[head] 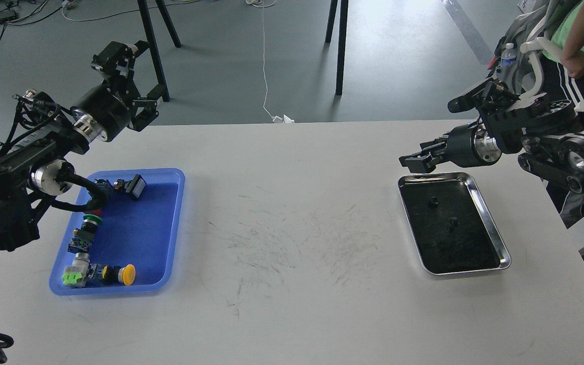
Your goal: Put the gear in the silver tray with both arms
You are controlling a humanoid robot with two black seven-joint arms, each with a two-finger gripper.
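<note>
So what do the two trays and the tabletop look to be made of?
The silver tray looks like polished metal, probably stainless steel: its rim is bright and mirror-like and its floor reflects darkly. The blue tray looks like moulded plastic: even opaque colour, soft rounded rim, dull sheen. The table seems a matte grey laminate or painted board, judging by the dark scuff marks; I can't tell which.

Blk arms, silver joint rings, cables
</note>
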